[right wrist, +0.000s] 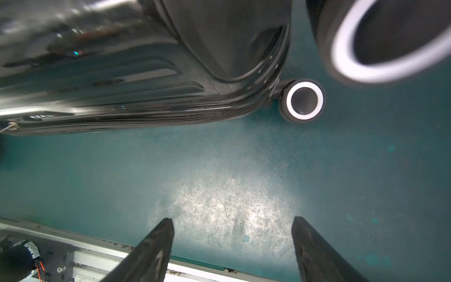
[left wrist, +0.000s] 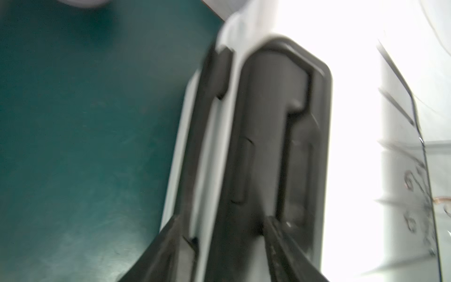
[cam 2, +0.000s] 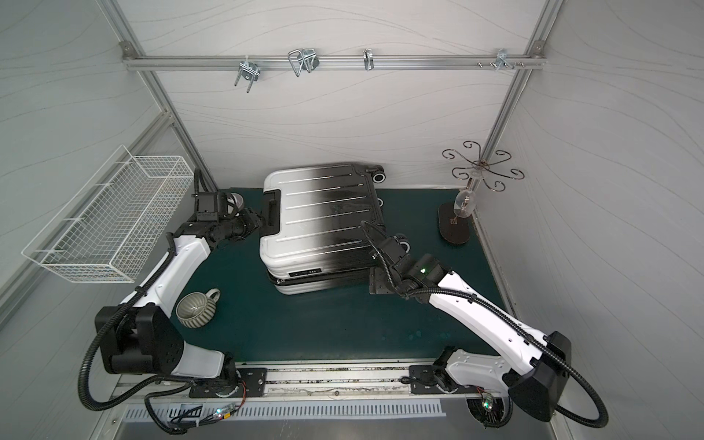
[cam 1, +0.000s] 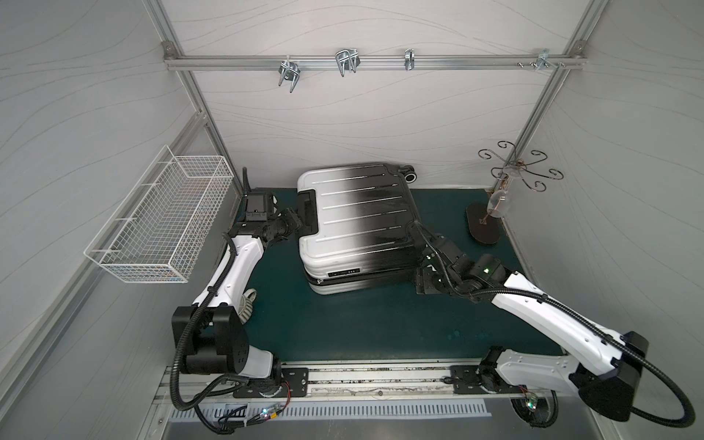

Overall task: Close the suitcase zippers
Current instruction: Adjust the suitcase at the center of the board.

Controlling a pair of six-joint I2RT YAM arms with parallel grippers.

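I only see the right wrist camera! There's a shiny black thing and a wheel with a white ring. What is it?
Observer: A suitcase lying flat on the green mat. The end away from your wheel is white.
Operator: What's the other arm doing?
Observer: The left gripper is at that white end, jaws straddling the near rim of the black handle recess.
Operator: Is anything else on the mat?
Observer: A ribbed grey mug sits near the left arm's base, apart from the suitcase.
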